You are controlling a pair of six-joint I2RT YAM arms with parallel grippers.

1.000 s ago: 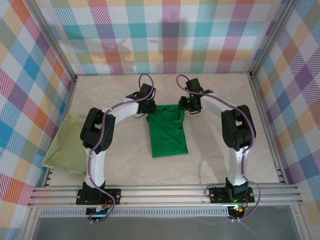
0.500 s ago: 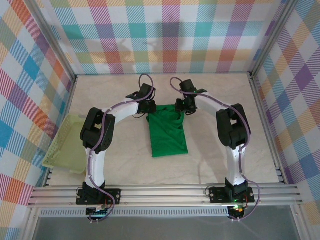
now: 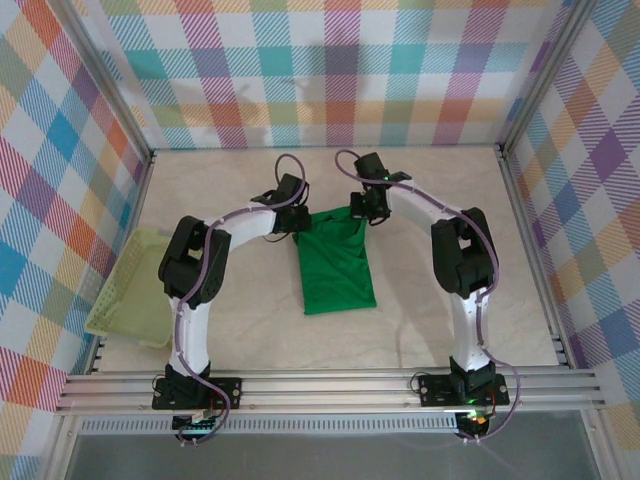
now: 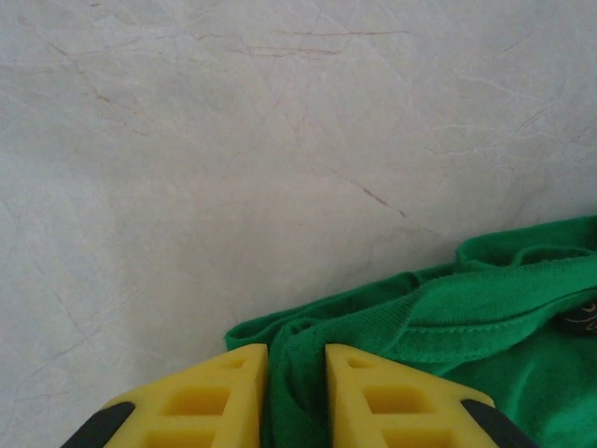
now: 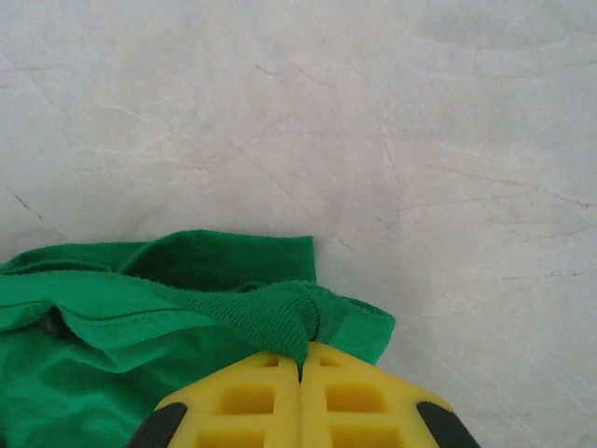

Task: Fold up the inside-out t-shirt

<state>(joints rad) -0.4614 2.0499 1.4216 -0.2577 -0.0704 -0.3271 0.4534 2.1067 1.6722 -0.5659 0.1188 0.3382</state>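
On a pale, scuffed tabletop (image 3: 440, 250), a plain bright green soft cloth t-shirt (image 3: 337, 265) lies as a long narrow strip at the centre. It is well apart from the pale yellow-green plastic mesh basket (image 3: 128, 290) at the left edge. The left gripper (image 4: 296, 359) has its yellow jaws a narrow slit apart, with a bunched fold of the garment's far-left corner clamped between them. The right gripper (image 5: 300, 362) has its yellow jaws pressed tight together, nipping the ribbed edge at the far-right corner. With both far corners apparently secured, the step in hand looks to be the crosswise fold. The next move likely calls for raising both corners together, level and at a matching pace. They would then be carried toward the near hem and the cloth laid flat over itself, without dragging the lower half or letting the thin right-hand pinch slip.
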